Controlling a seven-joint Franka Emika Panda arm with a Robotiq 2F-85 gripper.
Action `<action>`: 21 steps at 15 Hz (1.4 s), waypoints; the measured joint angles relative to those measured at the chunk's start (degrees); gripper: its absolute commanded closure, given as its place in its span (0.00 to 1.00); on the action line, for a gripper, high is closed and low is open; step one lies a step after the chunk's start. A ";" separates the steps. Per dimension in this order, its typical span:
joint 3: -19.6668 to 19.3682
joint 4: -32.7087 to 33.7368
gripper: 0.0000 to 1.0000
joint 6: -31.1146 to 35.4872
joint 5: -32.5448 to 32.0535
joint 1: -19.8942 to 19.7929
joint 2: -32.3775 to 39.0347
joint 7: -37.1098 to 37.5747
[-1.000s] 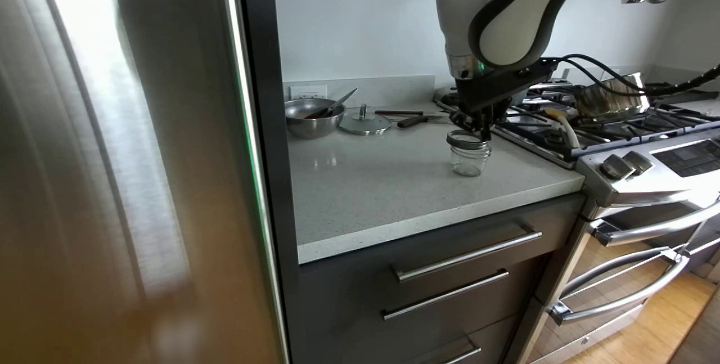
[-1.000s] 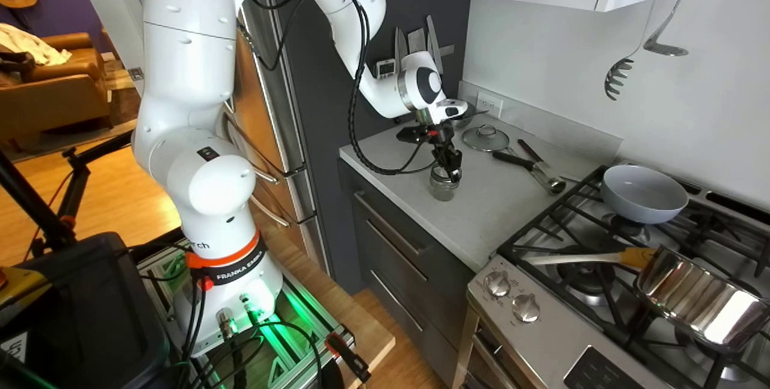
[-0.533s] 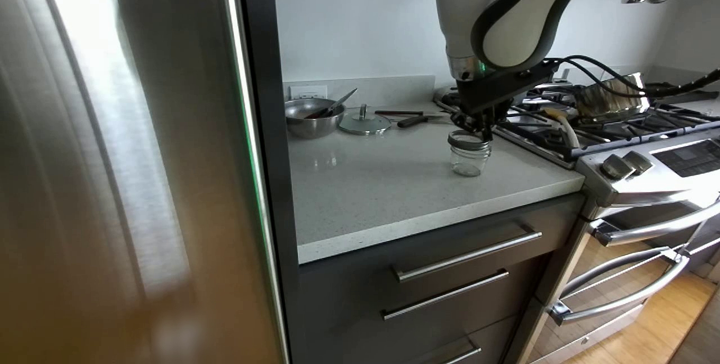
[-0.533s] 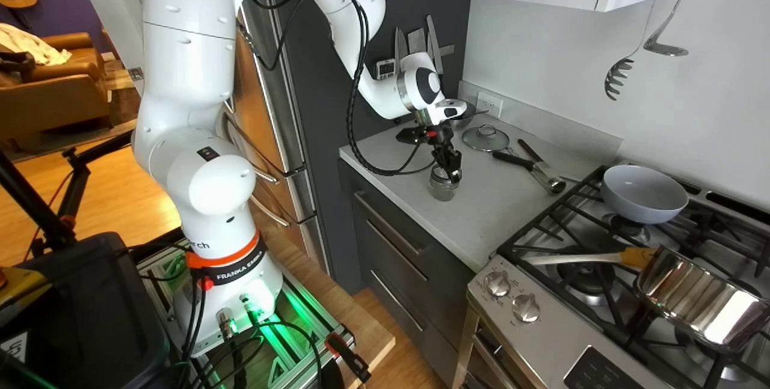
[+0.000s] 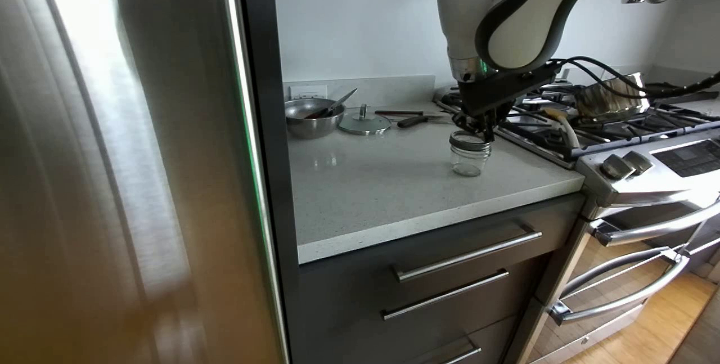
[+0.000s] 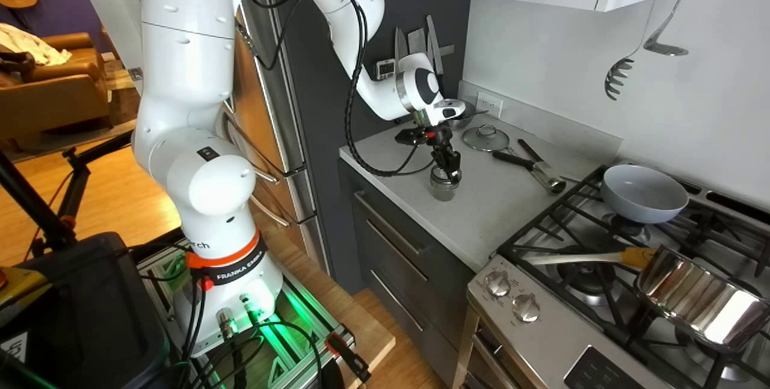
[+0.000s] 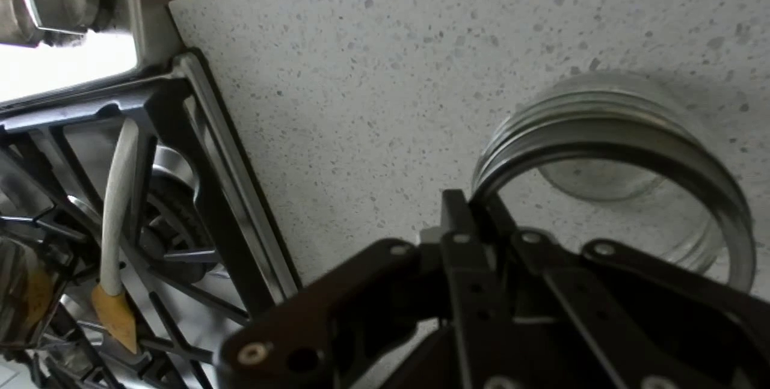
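My gripper (image 7: pixel 476 205) is shut on the edge of a dark metal ring (image 7: pixel 601 136), with one finger outside the ring and one inside. The ring is open in the middle and sits at the mouth of a clear glass jar (image 7: pixel 601 85). In an exterior view the ring (image 5: pixel 470 145) is at the top of the upright jar (image 5: pixel 468 164), with the gripper (image 5: pixel 487 132) at its stove side. The jar also shows in an exterior view (image 6: pixel 443 192), below the gripper (image 6: pixel 454 176). I cannot tell whether the ring sits fully seated on the glass.
The jar stands on a pale speckled counter (image 5: pixel 382 195). Behind are a metal bowl (image 5: pixel 312 127), a glass lid (image 5: pixel 364 123) and black-handled utensils (image 6: pixel 512 159). The stove beside it holds a white bowl (image 6: pixel 643 193), a steel pot (image 6: pixel 701 302) and a spatula (image 6: pixel 577 258).
The arm, gripper and ring have shifted very slightly toward the stove, so the ring lies a little more squarely over the jar. The jar's base has not visibly moved.
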 measured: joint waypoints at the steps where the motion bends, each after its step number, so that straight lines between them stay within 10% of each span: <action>1: 0.00 -0.05 0.98 0.09 -0.11 -0.01 -0.03 0.19; 21: 0.17 -3.11 0.98 1.23 -5.74 -0.01 -1.99 7.35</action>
